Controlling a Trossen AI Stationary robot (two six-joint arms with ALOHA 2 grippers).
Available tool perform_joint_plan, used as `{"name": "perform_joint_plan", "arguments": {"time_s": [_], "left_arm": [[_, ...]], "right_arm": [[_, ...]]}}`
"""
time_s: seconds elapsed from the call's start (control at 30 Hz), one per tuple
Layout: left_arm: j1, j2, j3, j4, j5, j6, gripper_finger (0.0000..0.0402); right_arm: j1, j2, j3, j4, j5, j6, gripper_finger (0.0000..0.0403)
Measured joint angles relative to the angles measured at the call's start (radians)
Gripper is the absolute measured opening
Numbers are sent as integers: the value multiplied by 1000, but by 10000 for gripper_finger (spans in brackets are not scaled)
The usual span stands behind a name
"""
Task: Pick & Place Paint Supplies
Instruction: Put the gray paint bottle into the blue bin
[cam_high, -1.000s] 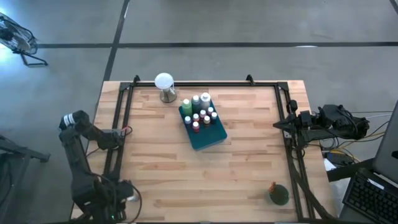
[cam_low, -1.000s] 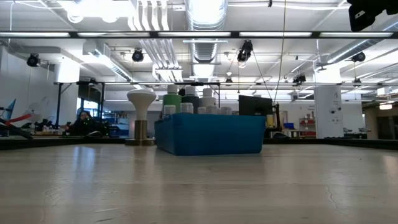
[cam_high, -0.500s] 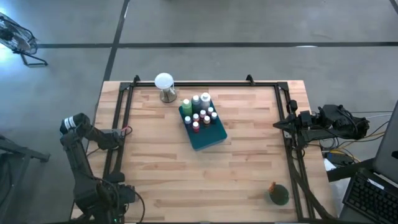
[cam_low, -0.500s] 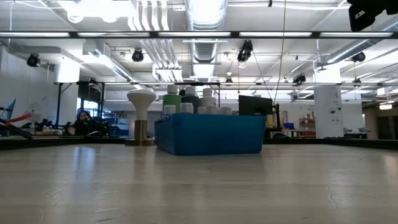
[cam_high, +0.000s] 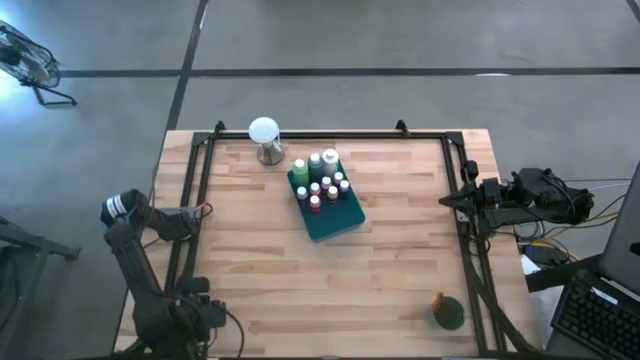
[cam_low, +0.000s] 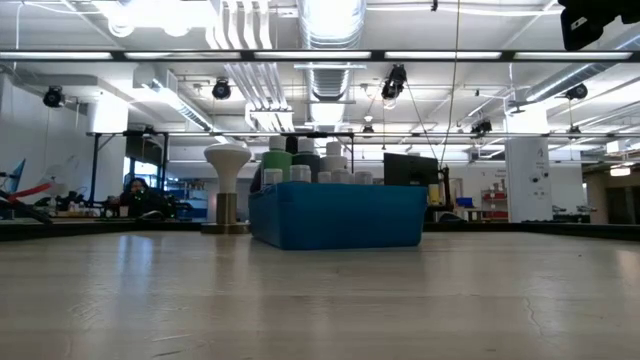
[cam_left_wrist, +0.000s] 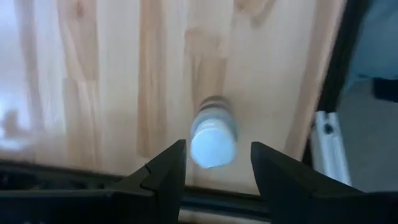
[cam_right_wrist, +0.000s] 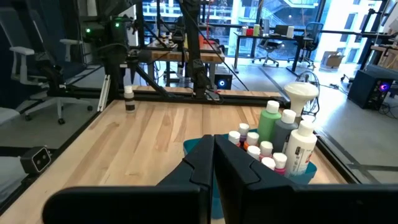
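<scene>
A small white-capped bottle (cam_left_wrist: 213, 132) stands upright on its base on the wood near the table's left rail (cam_high: 204, 210); it also shows far off in the right wrist view (cam_right_wrist: 129, 98). My left gripper (cam_left_wrist: 217, 147) hangs over it, open, one finger on each side of the cap with a gap to both. Several more white-capped bottles (cam_high: 322, 180), two of them green, stand in the teal tray (cam_high: 335, 222). My right gripper (cam_right_wrist: 213, 163) waits shut at the table's right edge (cam_high: 462, 201). No brushes show.
A white globe on a metal base (cam_high: 264, 138) stands at the far edge, just left of the tray. A dark green round thing (cam_high: 449, 314) sits at the near right corner. Black rails (cam_high: 190, 240) run along the table's left, far and right sides. Bare wood lies between.
My left arm's rear joint has drifted a little toward the table's near edge, while its gripper has stayed by the left rail over the bottle. The tray and its bottles have kept still.
</scene>
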Motion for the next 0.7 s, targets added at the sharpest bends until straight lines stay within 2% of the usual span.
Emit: {"name": "perform_joint_plan", "arguments": {"time_s": [0.17, 0.7], "left_arm": [[0, 15, -1, -17, 35, -16, 185], [2, 14, -38, 24, 27, -34, 186]], "right_arm": [[0, 0, 0, 0, 0, 0, 8], [0, 0, 0, 0, 0, 0, 8]]}}
